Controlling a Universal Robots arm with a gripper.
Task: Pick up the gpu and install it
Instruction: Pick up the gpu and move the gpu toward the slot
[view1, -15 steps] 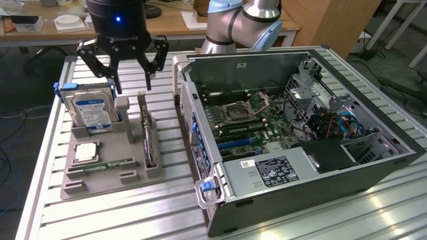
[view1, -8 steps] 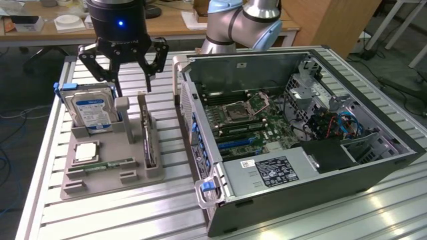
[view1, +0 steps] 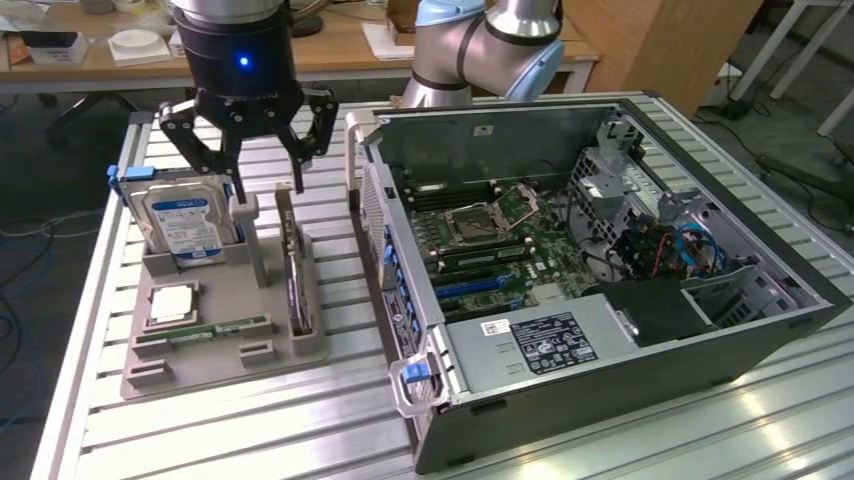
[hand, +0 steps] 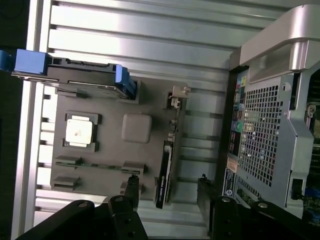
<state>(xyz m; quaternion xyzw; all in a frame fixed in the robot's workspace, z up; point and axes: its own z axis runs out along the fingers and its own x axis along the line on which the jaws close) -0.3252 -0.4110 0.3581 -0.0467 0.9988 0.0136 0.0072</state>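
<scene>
The gpu (view1: 296, 272) is a thin dark card standing on edge in a slot along one side of the grey holder (view1: 248, 302); from the wrist it appears as a narrow dark strip (hand: 167, 161) with a silver bracket at its far end. My gripper (view1: 256, 168) hangs open just above the far end of the card, touching nothing. In the wrist view the gripper (hand: 167, 186) has one black fingertip on each side of the card's near end (hand: 132, 184). The open computer case (view1: 601, 250) lies beside the holder, its motherboard (view1: 494, 245) exposed.
A blue-labelled hard drive (view1: 187, 225) stands upright in the holder right beside my gripper. A processor chip (view1: 174, 303) and a green memory stick (view1: 214, 328) lie in the same holder. The case's side wall (hand: 270, 125) rises close to the card. All rests on a slatted metal table (view1: 267, 420).
</scene>
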